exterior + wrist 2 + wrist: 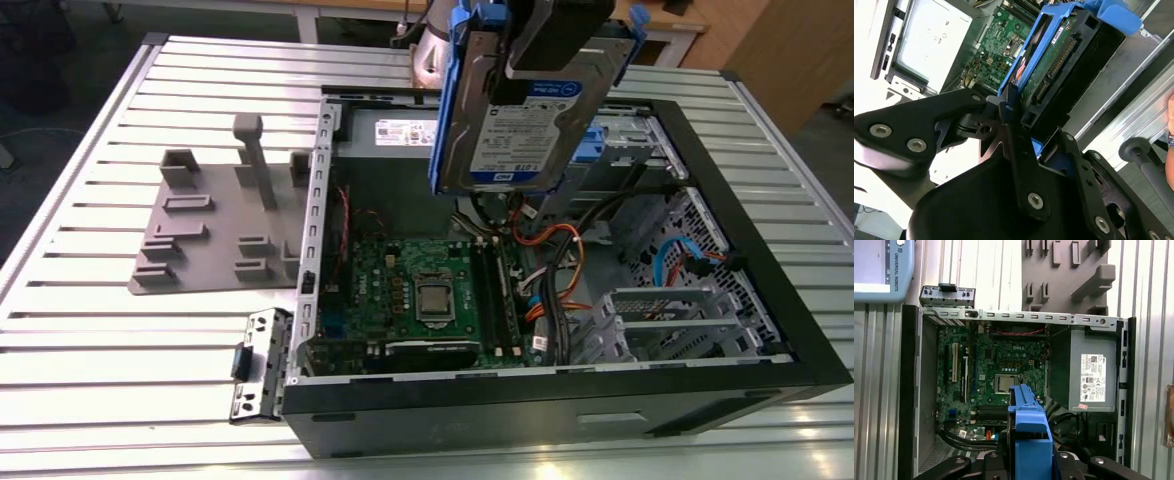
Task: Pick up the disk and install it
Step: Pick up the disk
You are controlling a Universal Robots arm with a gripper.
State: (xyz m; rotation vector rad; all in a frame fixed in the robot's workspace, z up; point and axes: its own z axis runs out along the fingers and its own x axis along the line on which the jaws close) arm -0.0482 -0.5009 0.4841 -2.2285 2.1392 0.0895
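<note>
The disk (514, 120) is a silver hard drive with a blue-and-white label, framed by blue carrier rails. It hangs upright above the back of the open computer case (747, 300), over the power-supply end and beside the drive cage (625, 140). My gripper (545, 62) is shut on its upper end. In the second wrist view the black fingers (1010, 120) clamp the blue carrier, and the disk (1056, 62) shows its circuit-board side. The first wrist view looks down past the disk's blue rail (1029, 435) at the motherboard (991, 370).
The case lies open on a slatted metal table (107, 350). Inside are the grey power-supply box (1091, 372), orange and blue cables (561, 270) and an empty metal cage (661, 325). A grey fixture plate (214, 225) lies at the exterior view's left. A hand (1170, 125) shows at an edge.
</note>
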